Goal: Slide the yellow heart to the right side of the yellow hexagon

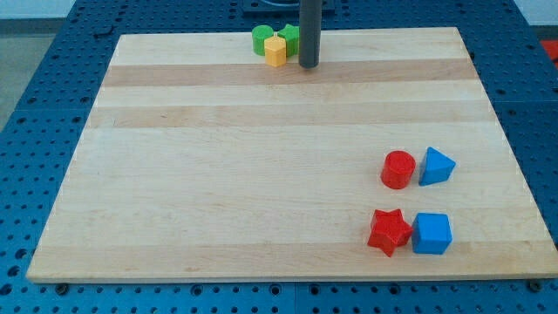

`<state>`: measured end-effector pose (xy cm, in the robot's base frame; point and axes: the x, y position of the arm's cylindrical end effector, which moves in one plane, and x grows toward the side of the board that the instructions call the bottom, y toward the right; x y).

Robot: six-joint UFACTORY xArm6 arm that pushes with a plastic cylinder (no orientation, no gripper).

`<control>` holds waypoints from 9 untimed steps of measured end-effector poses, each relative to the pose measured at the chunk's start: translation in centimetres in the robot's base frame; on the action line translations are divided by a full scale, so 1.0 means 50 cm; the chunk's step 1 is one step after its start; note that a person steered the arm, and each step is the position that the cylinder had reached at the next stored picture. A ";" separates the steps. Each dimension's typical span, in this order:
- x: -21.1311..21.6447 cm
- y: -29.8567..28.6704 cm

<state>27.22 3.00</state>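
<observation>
A: Starting at the view's bottom, on the pale wooden surface (244, 192). Sitting lowest, toward the view's right: red star (388, 232), with blue cube (432, 233) just beside it on the right, close enough to be touching or nearly so.

B: Stepping up one row. Standing above the star: red cylinder (398, 169). Crowding in on its right side: blue triangular block (436, 166), just beside it, contact hard to judge.

A: Jumping now to the view's top edge, well apart from those four. Bunching together there, left of centre: yellow block (275, 51) in front, looking six-sided, more hexagon than heart.

B: And pressing in behind it, two green ones: green block on the left (261, 38), rounded, and green block on the right (289, 34), partly hidden, shape not readable.

A: Coming down just beside that cluster on its right: dark rod (309, 30), upright, with my tip (309, 66) resting on the surface, near the yellow block but apart from it.

B: Asking about the claw, spread or pressed together: cannot tell, only the plain rod showing.

A: And hunting for the yellow heart: cannot tell where, with only that one yellow piece showing, up at the top by my tip.
</observation>
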 end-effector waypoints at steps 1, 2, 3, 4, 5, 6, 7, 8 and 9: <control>0.012 0.030; 0.024 0.088; 0.024 0.138; 0.024 0.144; 0.014 0.144; -0.012 0.143; -0.041 0.143; -0.050 0.131; -0.050 0.088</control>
<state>24.74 7.40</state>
